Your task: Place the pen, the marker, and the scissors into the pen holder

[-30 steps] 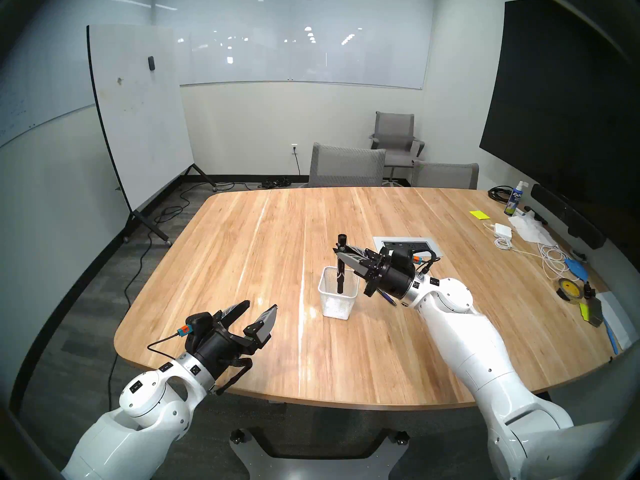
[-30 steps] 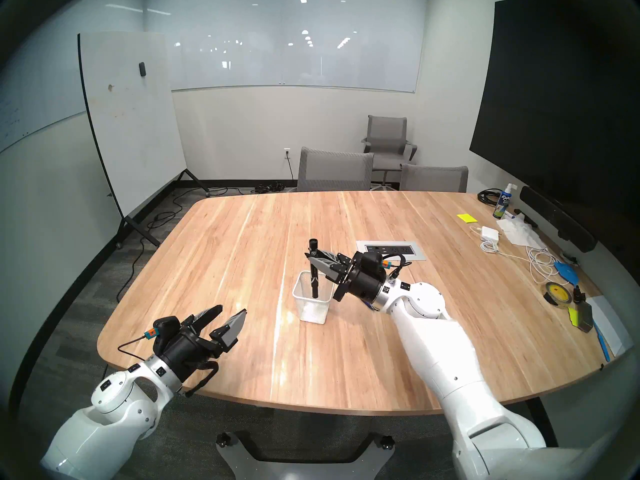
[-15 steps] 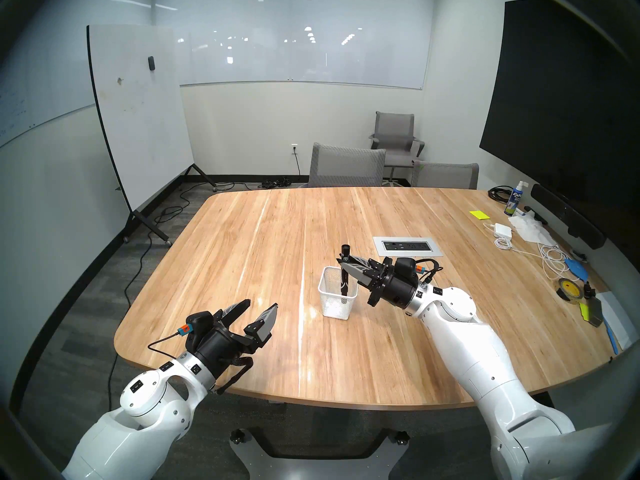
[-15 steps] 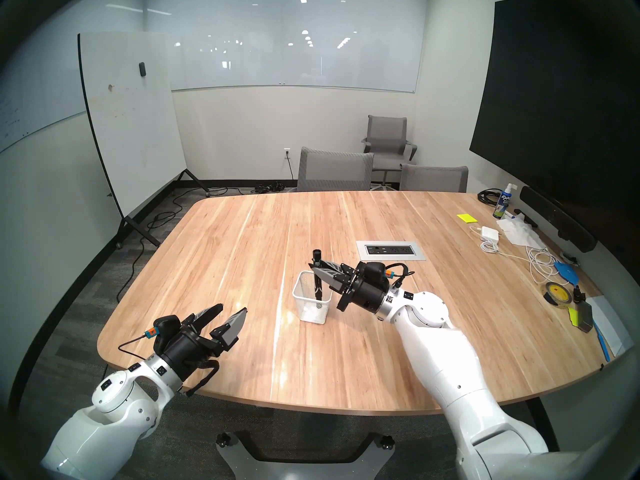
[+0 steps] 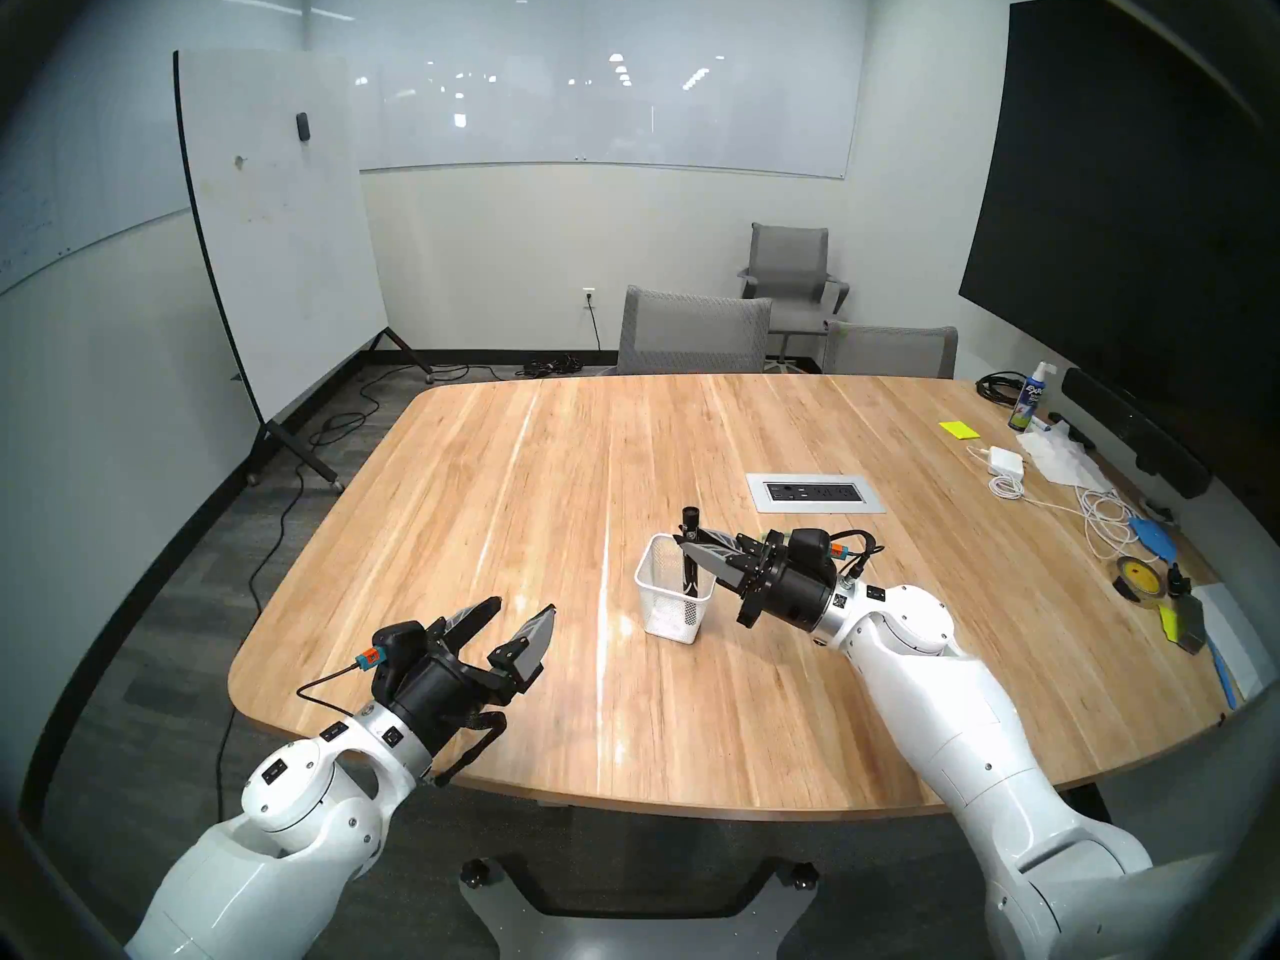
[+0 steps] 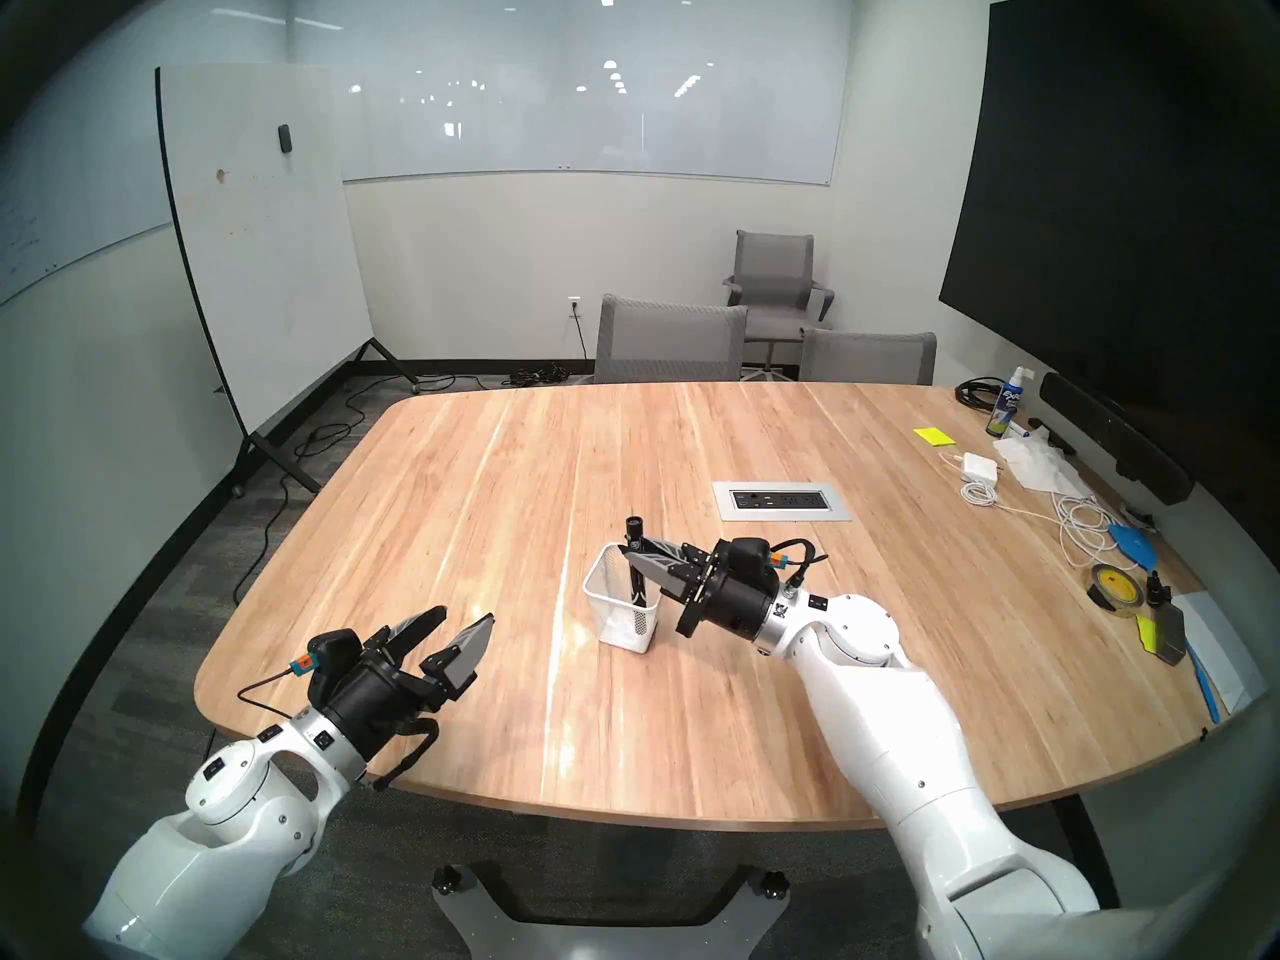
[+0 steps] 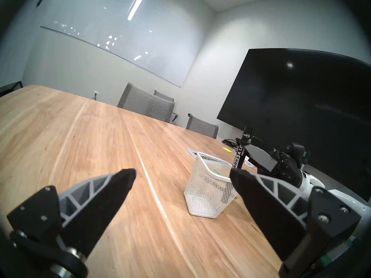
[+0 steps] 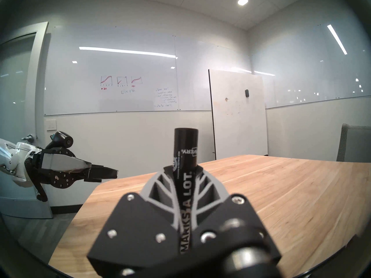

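Wood ran the whole way across the table, pale and streaked, and off its near-left corner the left gripper hovered with its fingers spread wide, nothing between them. From its own camera the two dark fingertips stood well apart over bare boards.

Further right, near the middle of the table, stood the pen holder — a small white wire-mesh cup, upright on the wood. The marker stood nearly upright in it, its lower end down inside the mesh near the right-hand wall and its top sticking up well above the rim. Through the mesh in the left wrist view a faint greenish patch showed low inside, though I could not tell what it was. White lettering ran along the black barrel.

Right of the cup, the right gripper was clamped on the marker just above the rim, reaching in from the right with its fingers pinched on either side of the barrel.

Beyond it a grey power panel sat flush in the tabletop. At the far right edge lay loose clutter — a white charger with its cable, a spray bottle, a tape roll.
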You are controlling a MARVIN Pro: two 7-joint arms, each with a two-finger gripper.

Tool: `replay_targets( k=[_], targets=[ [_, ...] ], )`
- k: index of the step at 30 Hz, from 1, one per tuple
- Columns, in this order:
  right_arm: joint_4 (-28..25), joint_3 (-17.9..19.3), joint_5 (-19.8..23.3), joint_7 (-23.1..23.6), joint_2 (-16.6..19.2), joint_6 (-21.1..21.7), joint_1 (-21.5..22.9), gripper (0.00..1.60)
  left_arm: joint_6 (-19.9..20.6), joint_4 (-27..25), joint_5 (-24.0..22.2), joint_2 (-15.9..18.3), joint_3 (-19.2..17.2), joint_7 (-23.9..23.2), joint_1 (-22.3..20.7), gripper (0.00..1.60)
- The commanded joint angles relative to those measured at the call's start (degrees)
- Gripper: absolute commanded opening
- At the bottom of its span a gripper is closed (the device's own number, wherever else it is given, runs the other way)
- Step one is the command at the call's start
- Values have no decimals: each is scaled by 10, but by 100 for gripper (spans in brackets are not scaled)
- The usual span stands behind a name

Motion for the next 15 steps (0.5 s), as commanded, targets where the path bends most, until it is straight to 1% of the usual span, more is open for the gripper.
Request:
replay_targets(
  k=[1, 15],
  targets=[
    [-10, 0, 1, 1, 1, 3, 2, 0, -4, -7, 1, -2, 1, -2, -3, 160],
    [-16, -2, -4, 9, 8, 29, 1, 0, -2, -2, 1, -5, 6, -5, -10, 160]
  ],
)
